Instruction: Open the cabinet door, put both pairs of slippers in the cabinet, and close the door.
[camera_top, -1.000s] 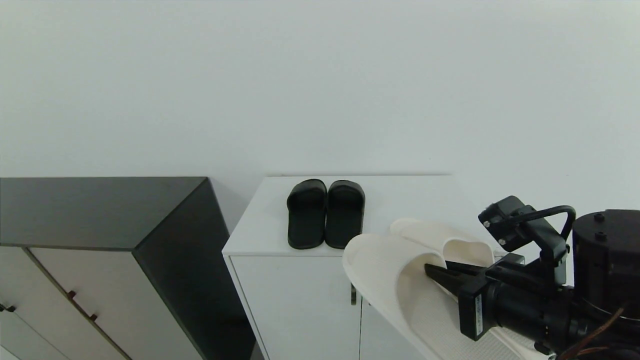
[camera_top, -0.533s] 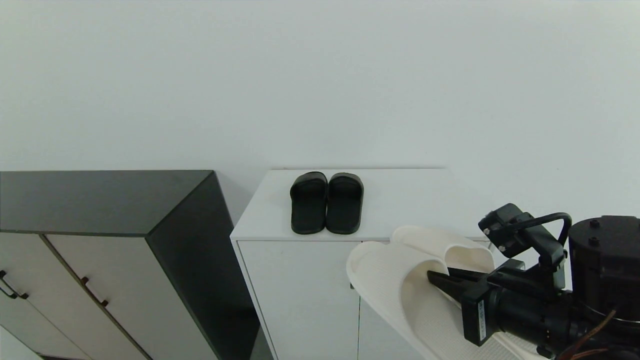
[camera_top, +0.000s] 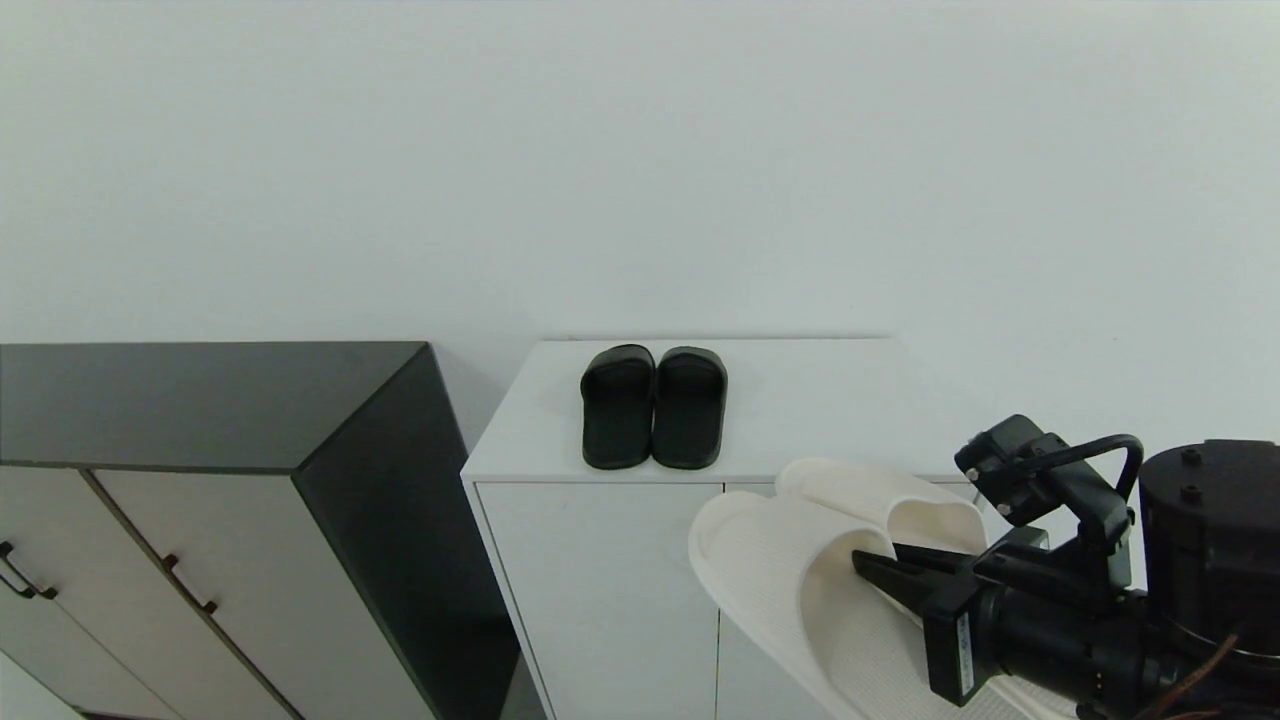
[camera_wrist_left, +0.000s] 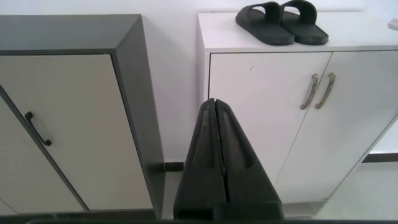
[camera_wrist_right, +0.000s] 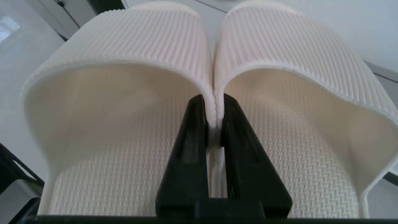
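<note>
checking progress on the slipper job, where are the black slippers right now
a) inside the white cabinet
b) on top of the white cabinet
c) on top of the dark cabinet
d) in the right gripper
b: the black slippers lie side by side on top of the white cabinet, whose doors are shut, while the right gripper holds the white slippers.

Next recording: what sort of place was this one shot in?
Probably a home-style entryway, or a staged one. A white cabinet with black slippers on top stands against a plain wall, beside a dark cabinet. The right gripper holds white slippers.
</note>
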